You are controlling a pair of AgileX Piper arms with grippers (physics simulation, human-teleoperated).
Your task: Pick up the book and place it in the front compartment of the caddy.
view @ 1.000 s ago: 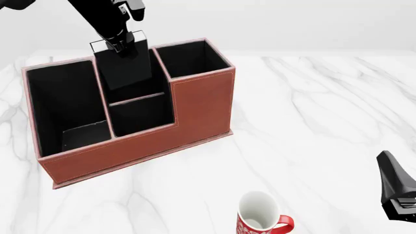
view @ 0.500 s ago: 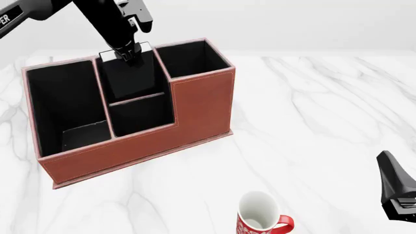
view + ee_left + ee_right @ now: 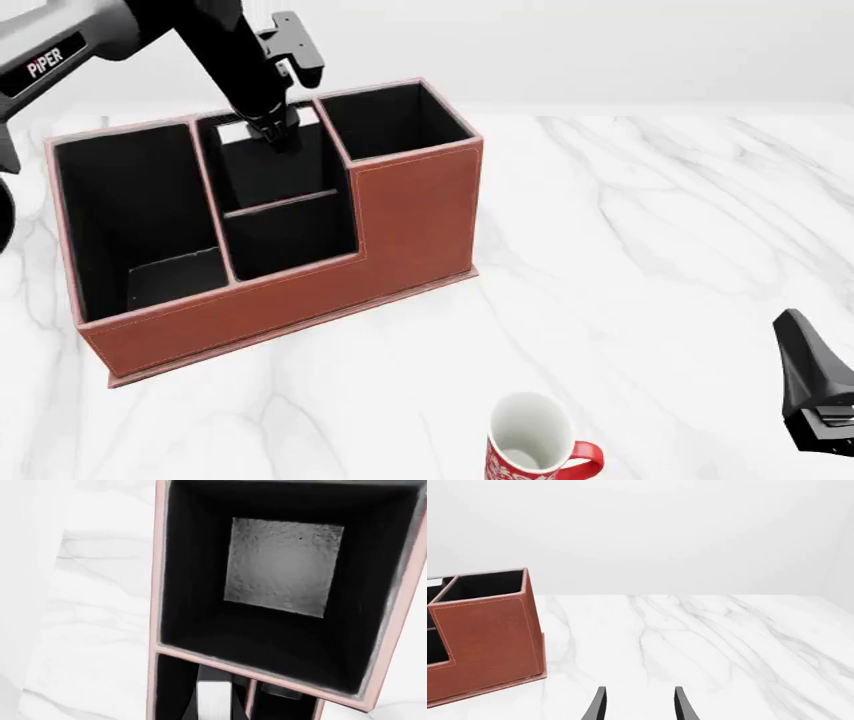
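Left tool (image 3: 274, 128) gripped the book (image 3: 274, 165), sunk upright into the caddy (image 3: 400, 215) middle rear cell, not the front one. Your right tool (image 3: 639, 705) idled, jaws apart. Placement unfinished.

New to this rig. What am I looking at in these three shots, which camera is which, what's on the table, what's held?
Simulator renders of two robot arms at a marble table. The front view looks down from behind the arms. The other two come from cameras behind each gripper.

The left gripper reaches into a middle cell of the caddy, lowering the book; I cannot tell whether it still grips. Its wrist camera looks down into a caddy cell, the book's white page edge at the frame edge.

The right gripper is open, holding nothing, off to the side. A red-and-white mug stands near the front.
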